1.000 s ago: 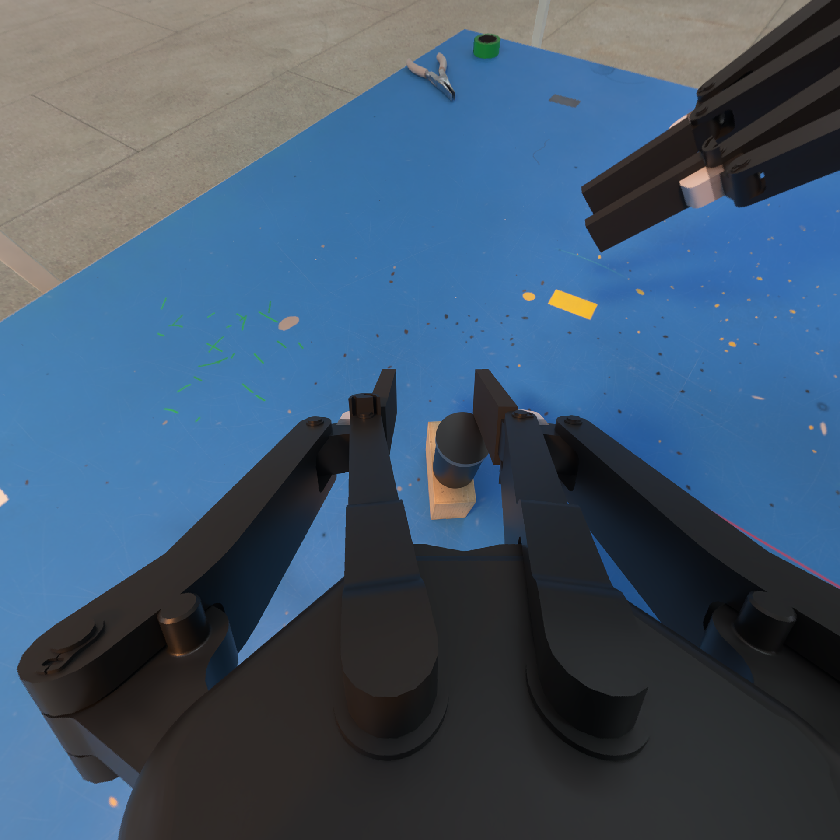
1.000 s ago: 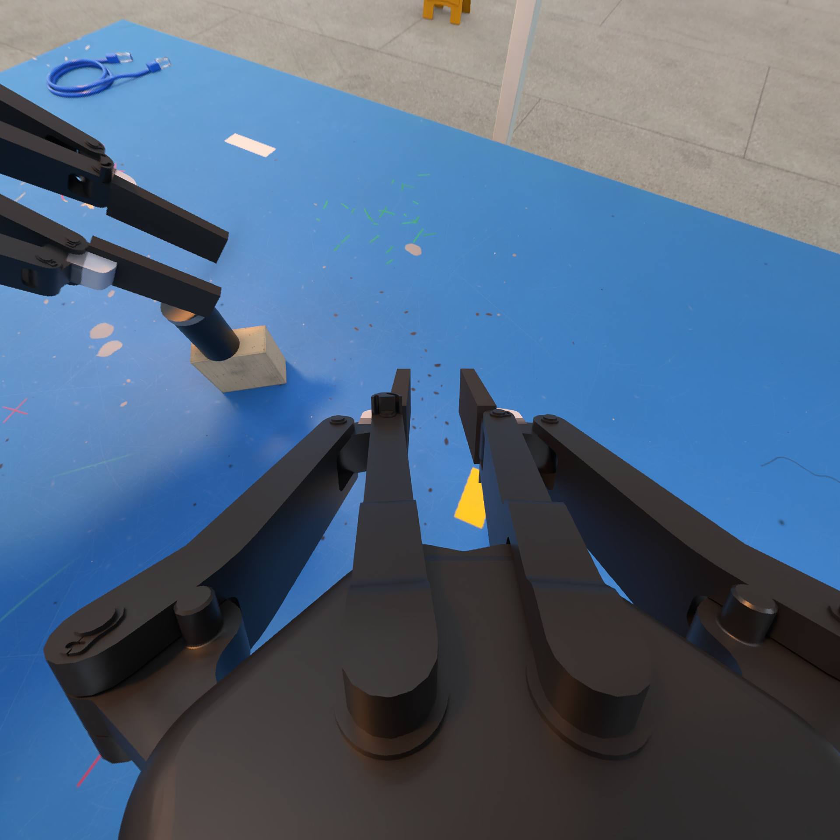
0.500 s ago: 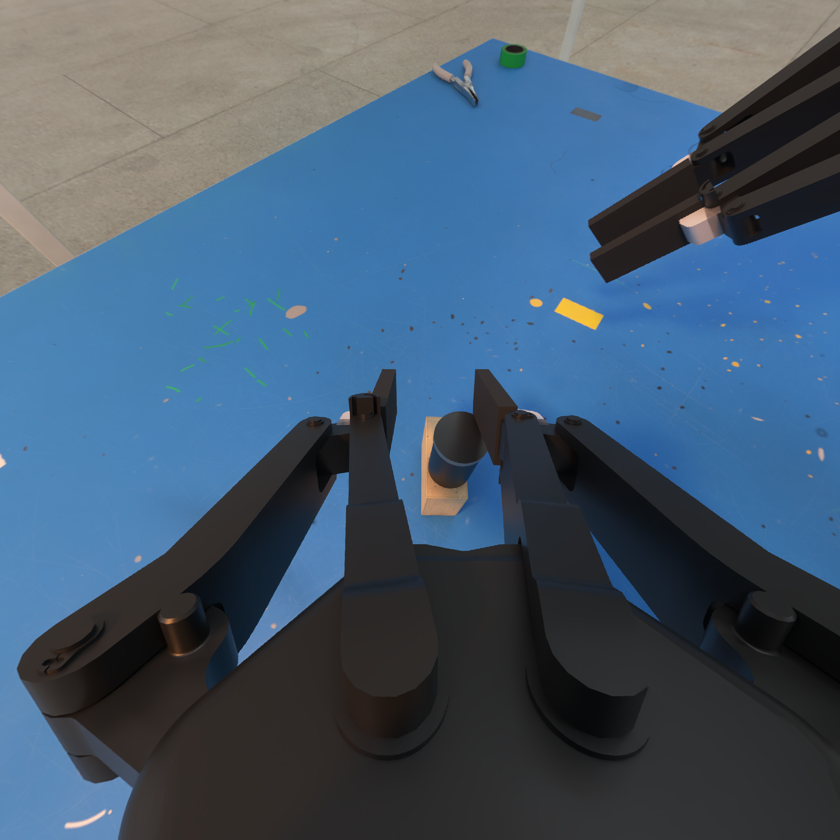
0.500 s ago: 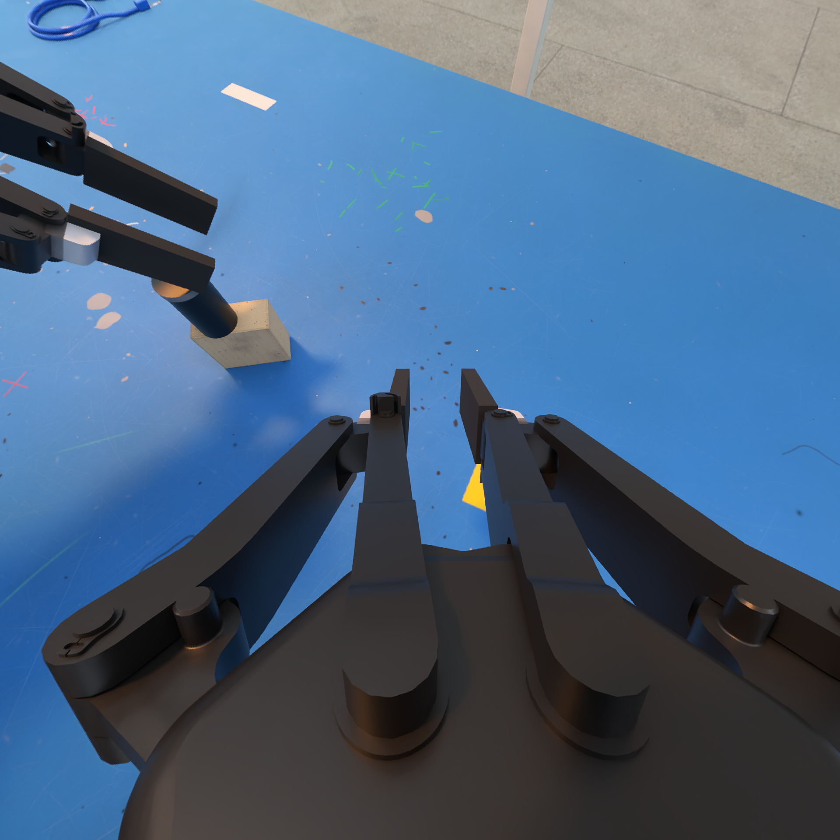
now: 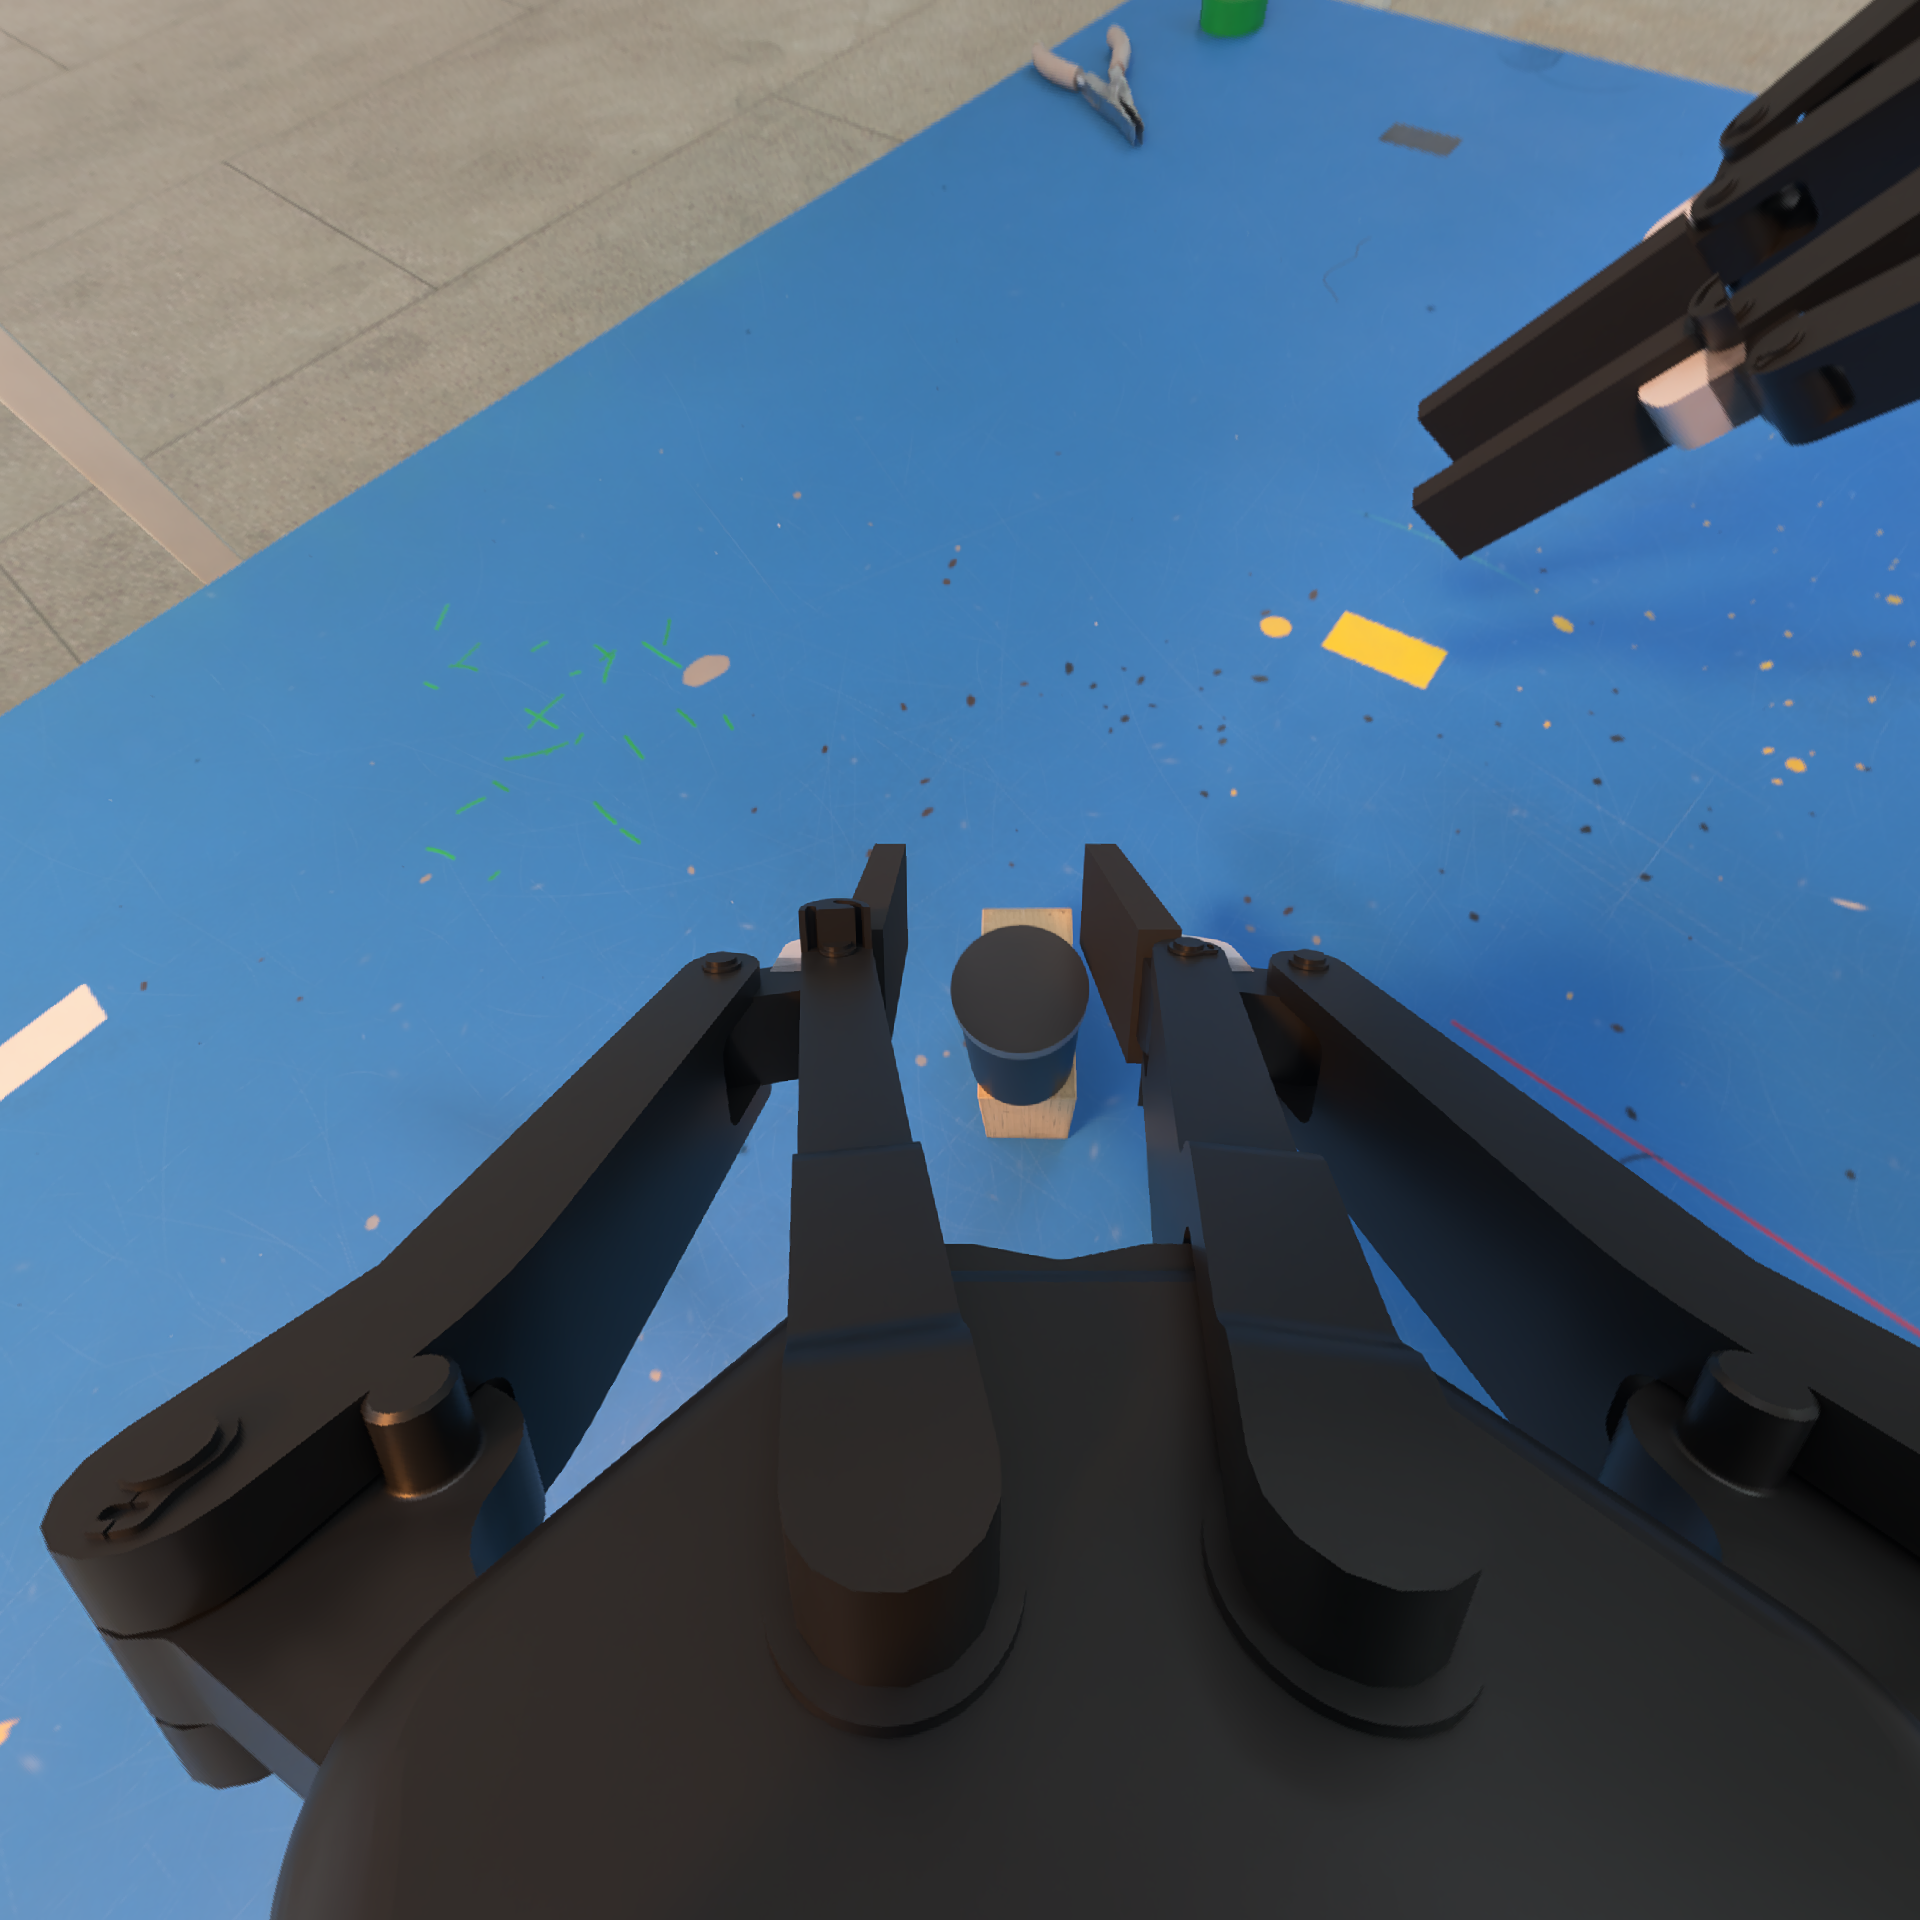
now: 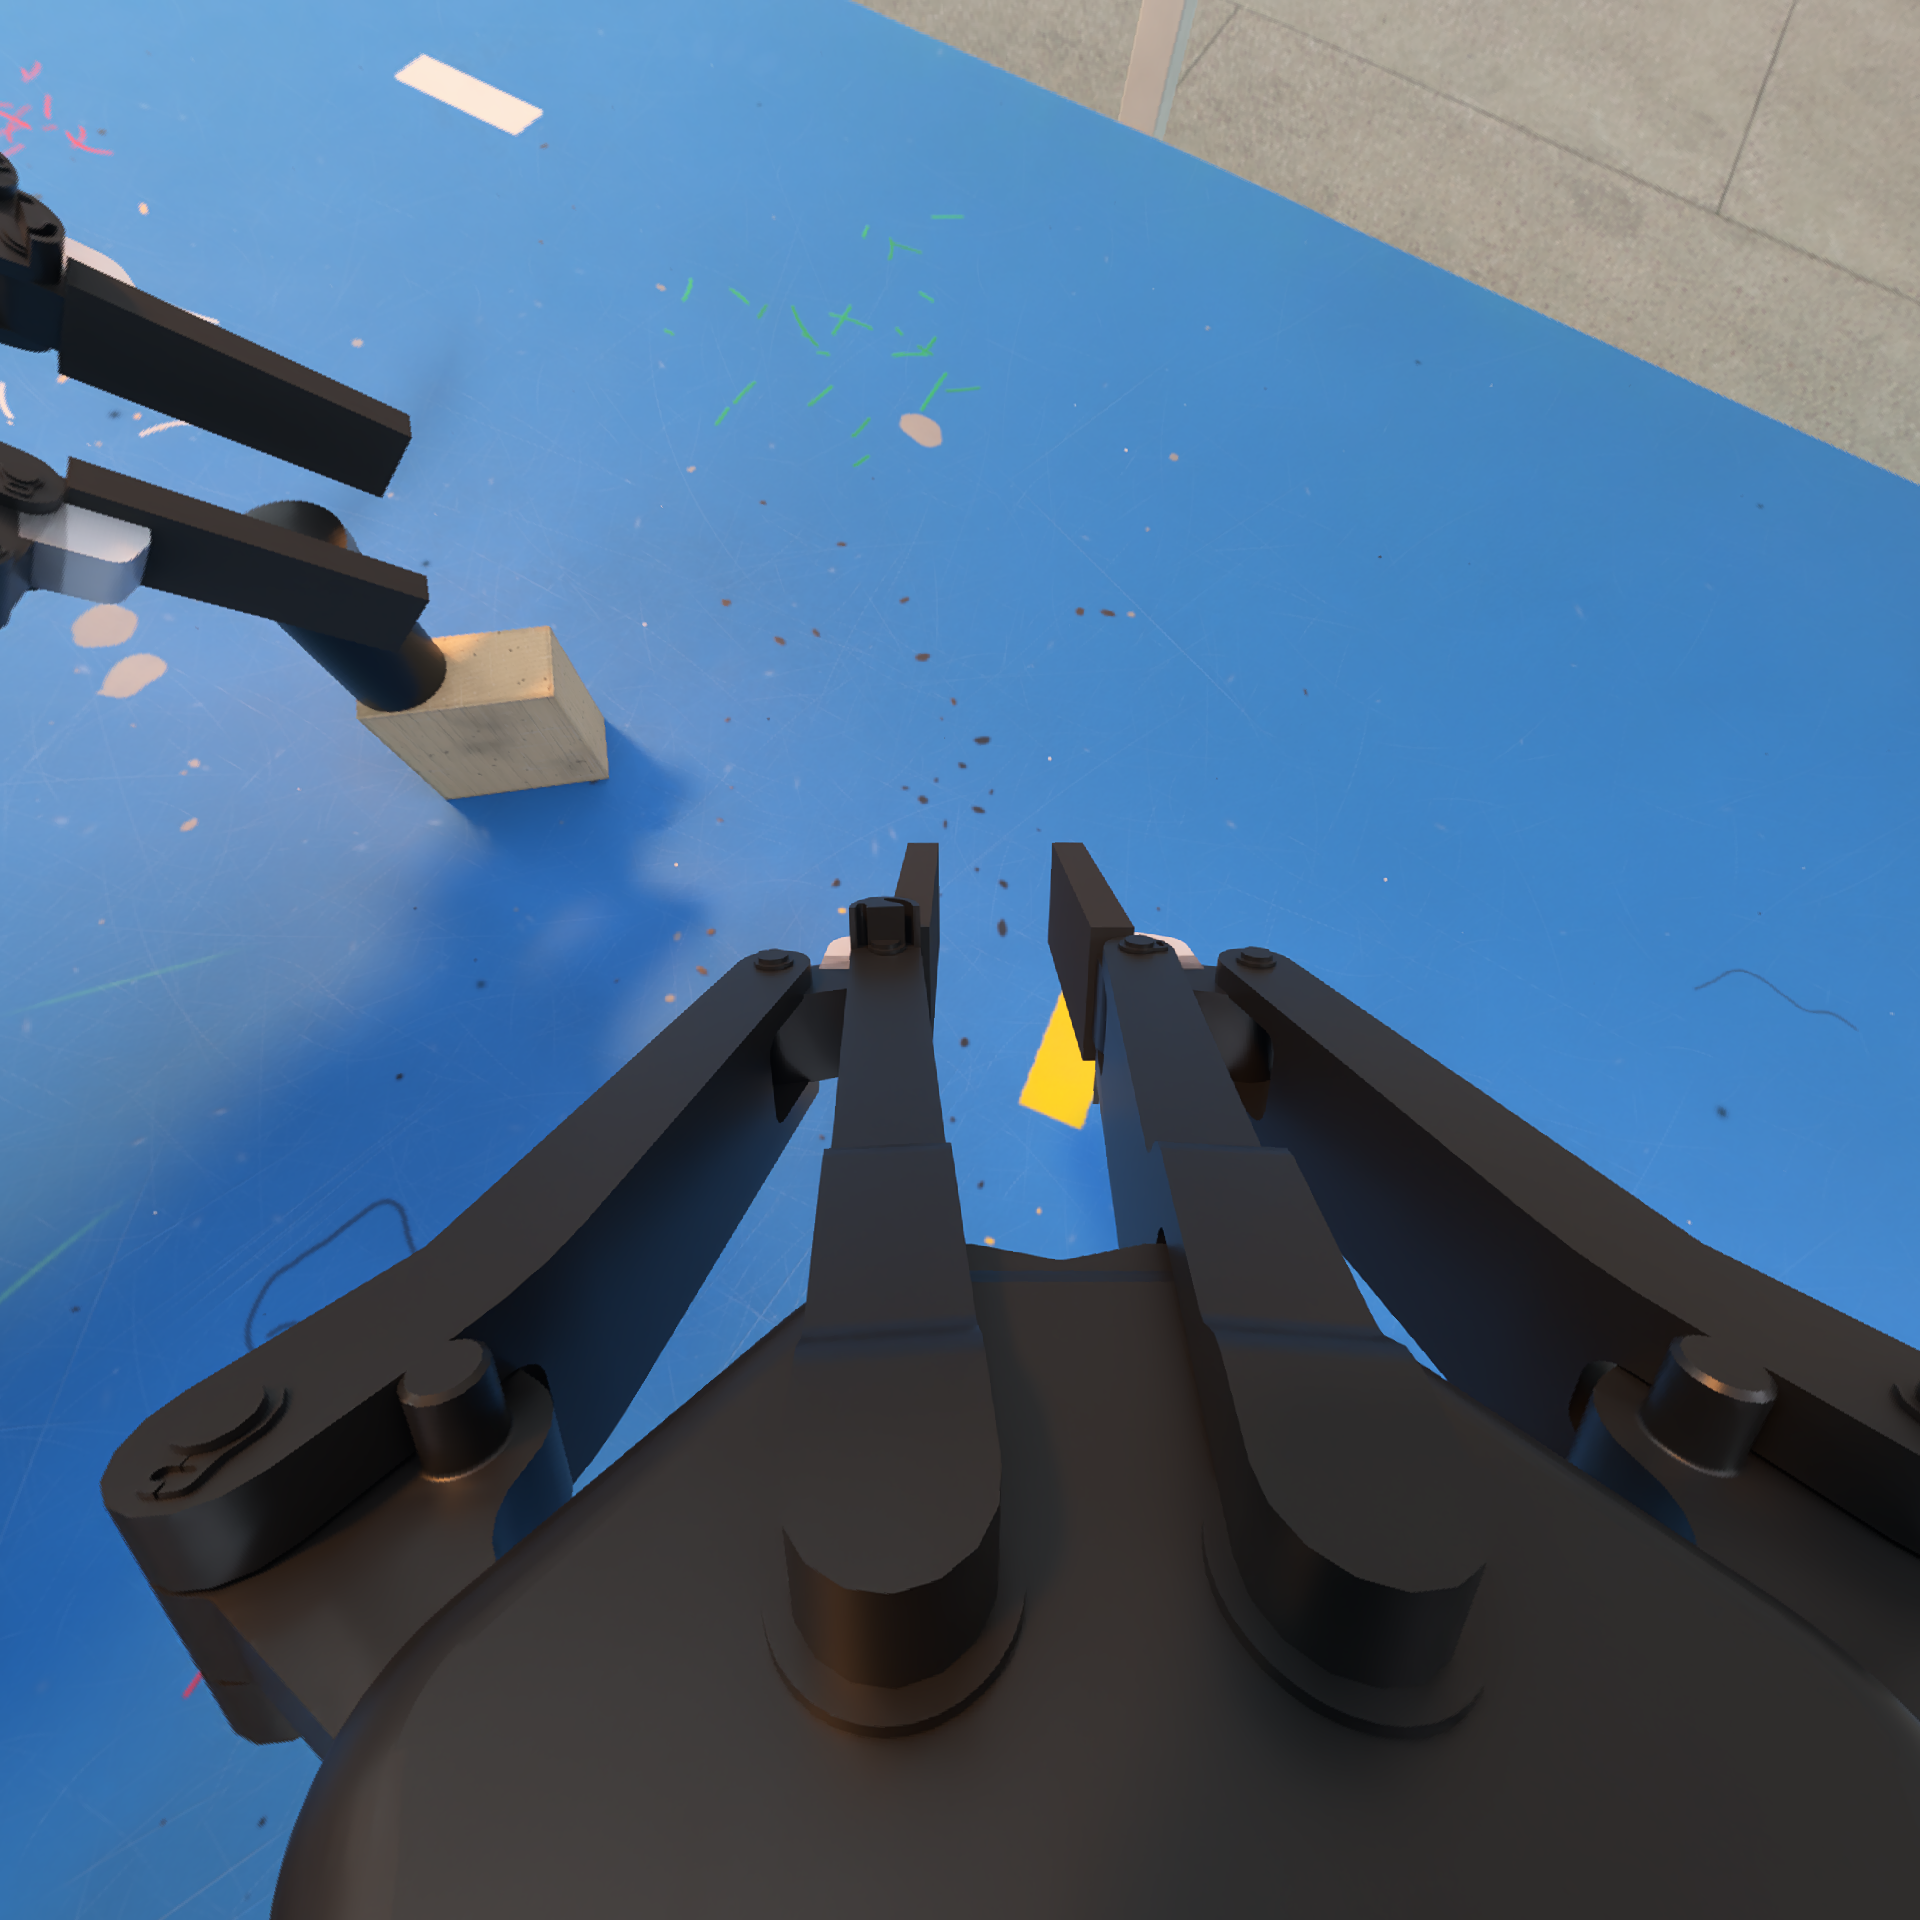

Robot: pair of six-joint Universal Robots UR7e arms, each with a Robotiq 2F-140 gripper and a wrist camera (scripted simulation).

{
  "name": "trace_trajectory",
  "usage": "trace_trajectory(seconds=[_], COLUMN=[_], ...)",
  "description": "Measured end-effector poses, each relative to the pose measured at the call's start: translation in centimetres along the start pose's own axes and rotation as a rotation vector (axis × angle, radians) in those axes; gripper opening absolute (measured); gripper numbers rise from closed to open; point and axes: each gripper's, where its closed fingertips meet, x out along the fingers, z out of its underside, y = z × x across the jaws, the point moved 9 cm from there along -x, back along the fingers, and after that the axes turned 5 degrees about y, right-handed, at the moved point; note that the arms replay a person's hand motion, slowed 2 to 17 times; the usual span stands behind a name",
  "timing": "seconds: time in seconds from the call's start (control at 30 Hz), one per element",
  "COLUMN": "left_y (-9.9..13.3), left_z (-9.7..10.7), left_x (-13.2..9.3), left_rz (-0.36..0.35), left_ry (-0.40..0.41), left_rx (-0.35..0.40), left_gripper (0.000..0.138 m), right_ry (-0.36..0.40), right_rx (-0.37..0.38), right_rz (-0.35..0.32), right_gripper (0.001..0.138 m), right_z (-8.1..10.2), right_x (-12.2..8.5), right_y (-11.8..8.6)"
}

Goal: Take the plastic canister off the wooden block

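Note:
A dark plastic canister (image 5: 1018,1018) stands upright on a small wooden block (image 5: 1023,1120) on the blue table (image 5: 935,416). My left gripper (image 5: 992,883) is open, with one finger on each side of the canister. The right-hand pad looks close to its side and a gap shows on the left. In the right wrist view the left gripper's fingers (image 6: 281,566) straddle the canister (image 6: 358,649) on the block (image 6: 499,717). My right gripper (image 6: 992,883) is open a little and empty, low over the table to the right of the block. It also shows in the left wrist view (image 5: 1475,468).
Pliers (image 5: 1091,88) and a green roll (image 5: 1231,16) lie at the table's far corner. A yellow patch (image 5: 1382,649) is flat on the table, partly under my right gripper (image 6: 1055,1081). The table edge and grey floor (image 6: 1558,125) are beyond.
My left gripper has tilted and shifted so the canister now sits centred between its fingers, seen more from above. My right gripper has moved closer to the table and the block.

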Motion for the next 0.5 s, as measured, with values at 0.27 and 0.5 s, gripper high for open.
trace_trajectory(seconds=[0.27, 0.5], left_y=[0.41, 0.49], left_z=[0.51, 0.61], left_x=[0.37, 0.25], left_rz=[0.033, 0.038], left_ry=[-0.014, 0.001], left_rx=[0.005, 0.008], left_gripper=[0.036, 0.033], right_ry=[-0.052, -0.070], right_rx=[-0.010, -0.013], right_rz=[-0.011, 0.020], right_gripper=[0.027, 0.018], right_z=[0.40, 0.52], right_x=[0.57, 0.44], right_y=[-0.33, -0.43])
